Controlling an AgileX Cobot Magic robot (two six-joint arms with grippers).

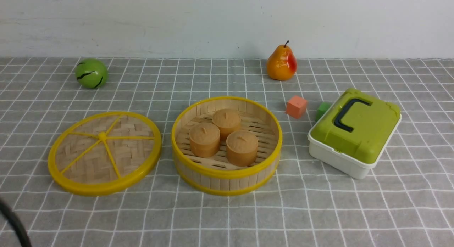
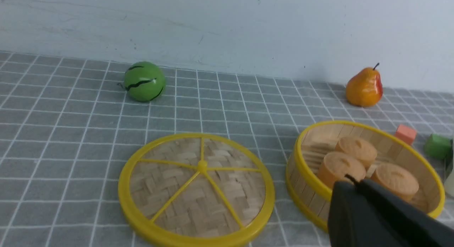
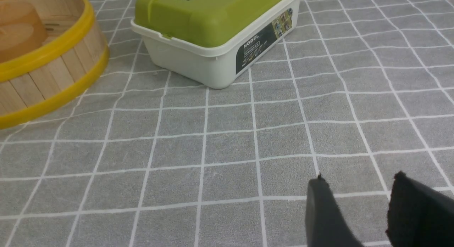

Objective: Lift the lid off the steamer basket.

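The lid (image 1: pixel 104 153) lies flat on the cloth, just left of the steamer basket (image 1: pixel 227 174) and apart from it. It also shows in the left wrist view (image 2: pixel 197 190). The basket stands uncovered with three tan buns (image 1: pixel 226 135) inside; it shows in the left wrist view (image 2: pixel 310 185) and the right wrist view (image 3: pixel 46 77). My left gripper (image 2: pixel 353 183) is shut and empty, pulled back near the table's front. My right gripper (image 3: pixel 358 181) is open and empty over bare cloth in front of the box. Neither gripper shows in the front view.
A white box with green lid (image 1: pixel 356 132) stands right of the basket. An orange cube (image 1: pixel 296 106) and a green cube (image 1: pixel 322 110) lie behind it. A pear (image 1: pixel 281 62) and a green ball (image 1: pixel 91 73) sit near the back wall. A black cable (image 1: pixel 14 224) crosses the front left corner.
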